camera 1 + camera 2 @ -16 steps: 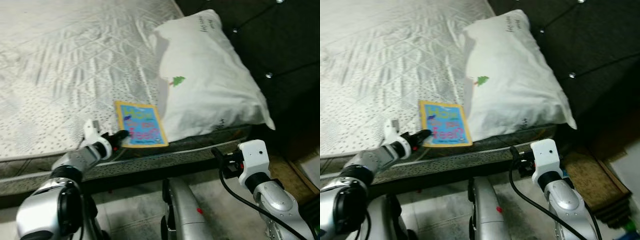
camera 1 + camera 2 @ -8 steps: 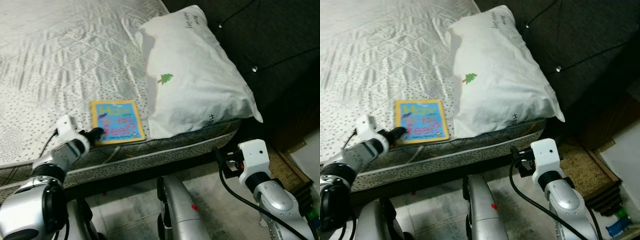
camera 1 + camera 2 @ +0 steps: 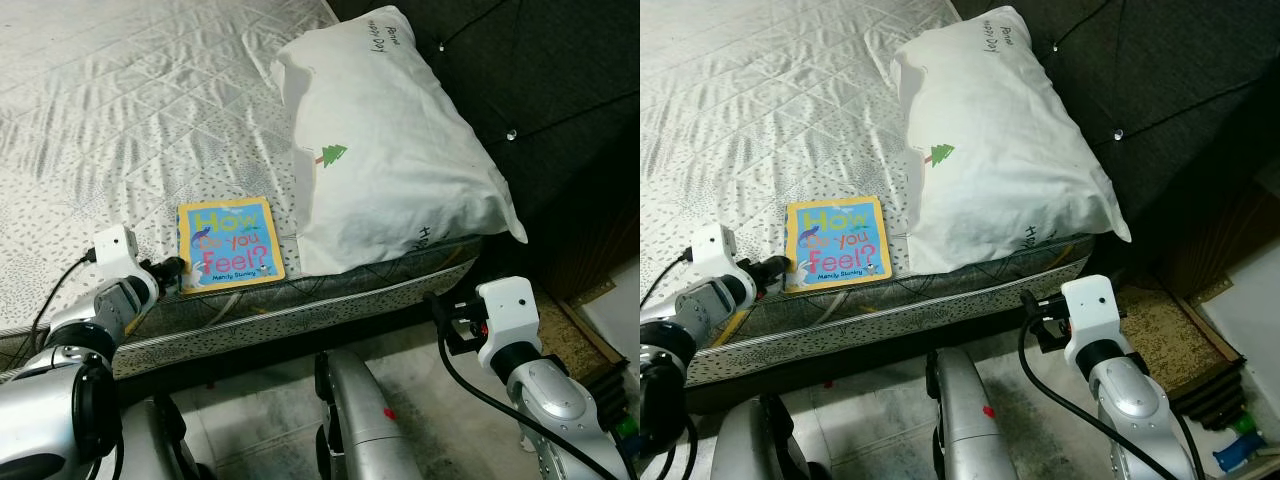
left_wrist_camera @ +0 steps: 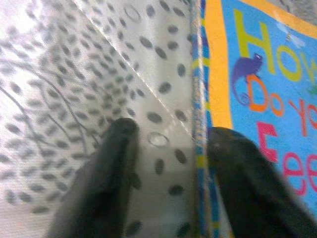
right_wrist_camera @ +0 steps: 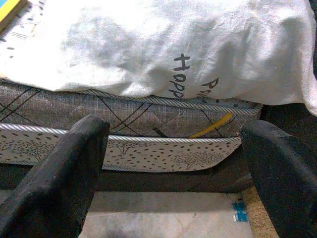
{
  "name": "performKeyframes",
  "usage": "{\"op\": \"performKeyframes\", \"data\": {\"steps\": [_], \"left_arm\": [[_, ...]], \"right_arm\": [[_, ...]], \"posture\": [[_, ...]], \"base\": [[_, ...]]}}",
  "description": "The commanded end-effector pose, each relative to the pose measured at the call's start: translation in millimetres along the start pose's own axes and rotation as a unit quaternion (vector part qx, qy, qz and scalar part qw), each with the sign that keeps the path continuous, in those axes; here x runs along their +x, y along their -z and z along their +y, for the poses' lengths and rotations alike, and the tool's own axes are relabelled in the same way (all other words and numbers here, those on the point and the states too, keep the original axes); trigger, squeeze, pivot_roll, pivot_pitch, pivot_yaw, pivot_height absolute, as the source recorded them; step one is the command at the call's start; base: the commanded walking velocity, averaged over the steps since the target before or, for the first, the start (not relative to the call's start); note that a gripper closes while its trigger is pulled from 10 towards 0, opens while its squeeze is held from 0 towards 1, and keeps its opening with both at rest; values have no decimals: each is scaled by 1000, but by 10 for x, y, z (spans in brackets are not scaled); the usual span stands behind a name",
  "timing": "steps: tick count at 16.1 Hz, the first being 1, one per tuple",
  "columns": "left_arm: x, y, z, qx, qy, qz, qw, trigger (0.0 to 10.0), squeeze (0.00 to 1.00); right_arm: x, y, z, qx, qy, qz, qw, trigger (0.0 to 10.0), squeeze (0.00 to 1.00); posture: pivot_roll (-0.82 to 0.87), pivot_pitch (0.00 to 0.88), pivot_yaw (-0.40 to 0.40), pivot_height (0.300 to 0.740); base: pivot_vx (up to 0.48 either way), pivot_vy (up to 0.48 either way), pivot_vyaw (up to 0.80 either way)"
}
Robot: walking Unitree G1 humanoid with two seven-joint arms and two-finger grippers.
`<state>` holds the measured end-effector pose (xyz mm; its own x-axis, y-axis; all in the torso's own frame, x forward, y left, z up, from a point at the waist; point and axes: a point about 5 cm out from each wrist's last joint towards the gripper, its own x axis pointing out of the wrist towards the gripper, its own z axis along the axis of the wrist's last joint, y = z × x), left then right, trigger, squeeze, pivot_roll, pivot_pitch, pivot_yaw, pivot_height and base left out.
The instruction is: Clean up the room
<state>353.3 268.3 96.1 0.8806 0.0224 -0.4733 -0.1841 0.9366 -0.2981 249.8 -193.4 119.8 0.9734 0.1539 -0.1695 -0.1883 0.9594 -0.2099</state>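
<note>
My left gripper [image 4: 166, 144] sits spread at the book's [image 3: 229, 243] edge, one finger on its cover. Right gripper [image 5: 173, 168] hangs open, pillow [image 3: 390, 150] straight ahead.

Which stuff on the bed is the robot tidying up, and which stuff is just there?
Part of the job:
- book, flat at the mattress edge
- left gripper, fingers open at the book's edge, one on its cover

Just there:
- pillow, beside the book
- mattress
- dark headboard
- right gripper, open and idle, off the bed
</note>
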Motion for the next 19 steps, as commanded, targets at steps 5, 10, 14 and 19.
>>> {"op": "performKeyframes", "data": {"steps": [5, 10, 14, 19], "left_arm": [[-17, -115, 71, 20, -49, -49, 997, 10000, 1000], [-58, -124, 176, 22, -68, -84, 994, 10000, 1000], [-47, 33, -171, 67, 9, -138, 988, 10000, 1000], [-279, 465, -704, 50, 104, -121, 986, 10000, 1000]], "right_arm": [[79, -2, 40, 10, 9, -5, 1000, 10000, 0], [185, 5, 149, 28, 5, -15, 999, 10000, 0], [328, -17, 294, 49, -1, -31, 998, 10000, 0], [437, -23, 396, 64, -5, -43, 997, 10000, 0]], "posture": [[-316, 156, -97, 542], [-254, 125, -70, 542], [-187, 99, -43, 542], [-139, 75, -21, 542]], "base": [[0, 0, 0], [0, 0, 0], [0, 0, 0], [0, 0, 0]]}}
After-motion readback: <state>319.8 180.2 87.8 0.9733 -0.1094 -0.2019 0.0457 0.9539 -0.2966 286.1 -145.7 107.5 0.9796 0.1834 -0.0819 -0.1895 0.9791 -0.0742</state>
